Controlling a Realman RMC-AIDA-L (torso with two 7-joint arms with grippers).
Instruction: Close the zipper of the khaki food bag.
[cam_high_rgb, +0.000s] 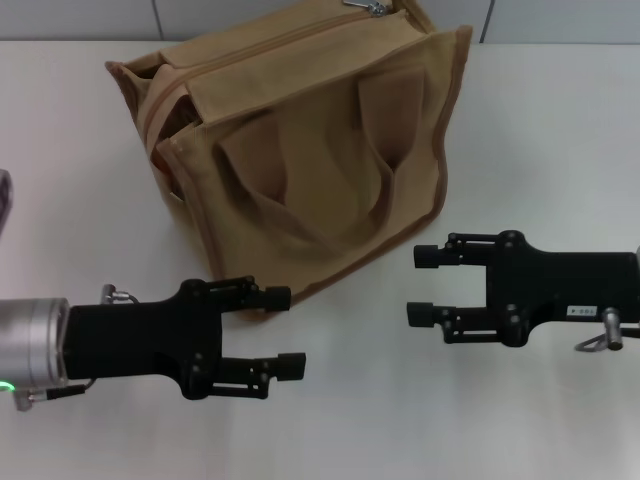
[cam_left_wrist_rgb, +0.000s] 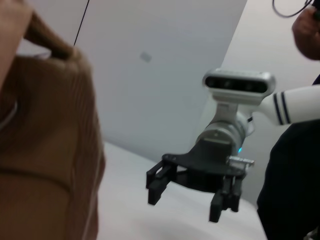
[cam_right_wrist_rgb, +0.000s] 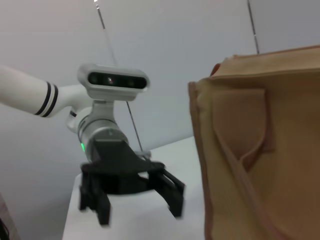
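The khaki food bag (cam_high_rgb: 300, 170) stands on the white table (cam_high_rgb: 560, 130), its front with one loop handle facing me. The zipper (cam_high_rgb: 270, 45) runs across its top, and the top gapes dark near the left end. The silver pull tab (cam_high_rgb: 375, 8) sits at the far right end of the zip line. My left gripper (cam_high_rgb: 295, 331) is open and empty, low in front of the bag's near left corner. My right gripper (cam_high_rgb: 414, 286) is open and empty, just right of the bag's near right corner. The bag also shows in the left wrist view (cam_left_wrist_rgb: 45, 150) and the right wrist view (cam_right_wrist_rgb: 260, 150).
My left wrist camera shows at the head view's left edge. A grey wall runs behind the bag. The left wrist view shows the right gripper (cam_left_wrist_rgb: 187, 200) and a person in dark clothes (cam_left_wrist_rgb: 295, 175). The right wrist view shows the left gripper (cam_right_wrist_rgb: 139, 210).
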